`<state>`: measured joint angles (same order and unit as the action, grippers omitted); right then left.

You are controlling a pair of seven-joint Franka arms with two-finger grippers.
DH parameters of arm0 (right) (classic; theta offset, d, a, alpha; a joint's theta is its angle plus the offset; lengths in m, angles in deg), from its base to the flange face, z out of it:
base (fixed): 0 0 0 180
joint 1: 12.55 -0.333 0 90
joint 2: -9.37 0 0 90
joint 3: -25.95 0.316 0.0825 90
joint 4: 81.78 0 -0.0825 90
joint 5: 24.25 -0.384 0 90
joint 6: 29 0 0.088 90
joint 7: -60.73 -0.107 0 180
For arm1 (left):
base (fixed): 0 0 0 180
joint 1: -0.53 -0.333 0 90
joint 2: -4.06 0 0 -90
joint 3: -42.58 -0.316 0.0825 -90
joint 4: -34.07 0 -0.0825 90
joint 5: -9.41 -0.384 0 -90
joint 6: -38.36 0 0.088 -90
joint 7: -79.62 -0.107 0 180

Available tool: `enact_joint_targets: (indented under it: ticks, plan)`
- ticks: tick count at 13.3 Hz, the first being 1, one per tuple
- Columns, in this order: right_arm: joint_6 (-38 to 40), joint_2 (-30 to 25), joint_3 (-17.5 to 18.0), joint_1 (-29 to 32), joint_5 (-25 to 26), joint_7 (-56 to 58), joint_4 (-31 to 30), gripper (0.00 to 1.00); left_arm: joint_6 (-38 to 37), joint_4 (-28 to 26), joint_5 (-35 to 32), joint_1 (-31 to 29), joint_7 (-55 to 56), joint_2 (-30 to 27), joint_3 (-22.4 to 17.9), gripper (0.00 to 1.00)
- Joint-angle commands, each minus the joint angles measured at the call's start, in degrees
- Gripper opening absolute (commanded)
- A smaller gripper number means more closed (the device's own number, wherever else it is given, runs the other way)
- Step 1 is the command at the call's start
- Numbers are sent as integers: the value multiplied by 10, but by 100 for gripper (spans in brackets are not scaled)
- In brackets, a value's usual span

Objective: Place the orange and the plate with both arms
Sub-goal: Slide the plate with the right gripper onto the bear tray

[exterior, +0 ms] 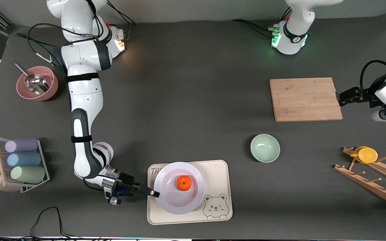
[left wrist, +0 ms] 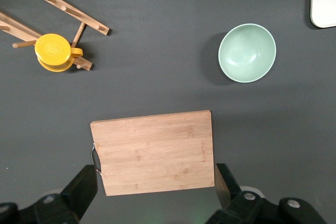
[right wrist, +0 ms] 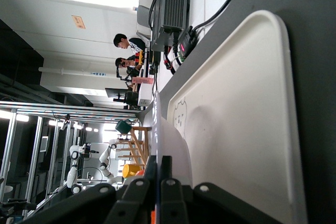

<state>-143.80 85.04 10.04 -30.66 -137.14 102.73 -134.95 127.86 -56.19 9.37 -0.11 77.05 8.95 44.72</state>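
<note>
Dark grey tabletop. Right tool pinches the plate rim: stiff, slick, orange may roll. Left tool waits apart over the board.

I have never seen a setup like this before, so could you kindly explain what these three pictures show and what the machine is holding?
These are two white robot arms bolted to a dark grey table, each ending in a two-finger gripper. The wide picture looks down from a high camera facing the robots; the other two come from cameras on each arm's wrist.

The right gripper is shut on the rim of the round white plate, which is held above a cream rectangular bear tray. The small bright orange lies in the plate's centre. The right wrist picture shows that pinch edge-on.

The left gripper waits, open, by the edge of a wooden cutting board, seen from above in its wrist picture.

Also there: a pale green bowl, a yellow cup on a wooden rack, a pink bowl with a metal scoop, and pastel cups in a holder.
</note>
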Motion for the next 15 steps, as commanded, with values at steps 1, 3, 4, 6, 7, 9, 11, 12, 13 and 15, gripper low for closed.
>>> enact_joint_targets:
  ticks: [1,3,4,6,7,9,11,12,13,15]
  plan:
    - [-8,19,22,9,-12,13,32,0,-11,0,-8,1,-7,-9,1,100]
    - [-9,21,36,11,-12,19,32,0,-11,0,-8,1,-7,-9,1,100]
    - [-10,25,40,11,-12,19,32,0,-11,0,-8,1,-7,-9,1,100]
    - [-10,26,41,11,-12,21,32,0,-11,-1,-8,0,-8,-9,1,100]
    - [-10,26,42,11,-12,21,31,0,-11,0,-8,0,-8,-9,1,100]
    - [-10,27,43,11,-12,22,31,0,-11,-1,-8,1,-7,-9,1,100]
    - [-10,32,43,10,-12,24,31,0,-11,-1,-8,1,-8,-9,1,100]
    - [-10,33,43,10,-12,38,30,0,-11,-1,-8,1,-8,-9,1,100]
    - [-17,34,43,10,-12,51,30,0,-12,-1,-8,1,-8,-9,1,100]
    - [-19,39,44,10,-12,58,30,0,-13,-1,-8,1,-8,-9,1,100]
